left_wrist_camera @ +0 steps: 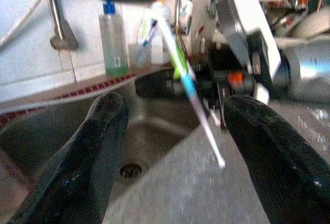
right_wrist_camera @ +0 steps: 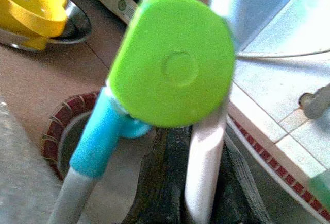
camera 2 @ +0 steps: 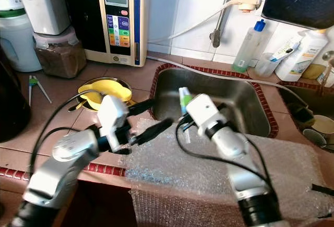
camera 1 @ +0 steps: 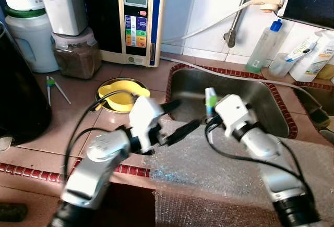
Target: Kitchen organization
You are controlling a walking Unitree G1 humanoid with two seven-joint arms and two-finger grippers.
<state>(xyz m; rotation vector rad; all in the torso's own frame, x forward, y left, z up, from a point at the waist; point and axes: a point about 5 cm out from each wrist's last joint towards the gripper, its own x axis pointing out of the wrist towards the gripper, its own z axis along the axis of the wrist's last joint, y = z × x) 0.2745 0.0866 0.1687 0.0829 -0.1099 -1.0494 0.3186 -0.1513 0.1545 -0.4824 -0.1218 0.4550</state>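
Note:
My right gripper point(camera 1: 210, 113) is shut on a pair of white training chopsticks with blue and green parts, and holds them upright over the near left corner of the steel sink point(camera 1: 250, 96). In the right wrist view their round green joint point(right_wrist_camera: 175, 62) sits close to the camera above the dark fingers point(right_wrist_camera: 165, 183). My left gripper point(camera 1: 180, 117) is open just left of them, fingers pointing at the chopsticks point(left_wrist_camera: 180, 69). In the left wrist view the chopsticks stand between and beyond the two black fingertips point(left_wrist_camera: 98, 147).
Bubble wrap point(camera 1: 219, 169) covers the counter's front edge under both arms. A yellow bowl in a metal dish point(camera 1: 122, 95) sits left of the sink. At the back stand a water machine point(camera 1: 138, 18), a brown-filled jar point(camera 1: 77, 55) and a squeeze bottle point(camera 1: 263, 47).

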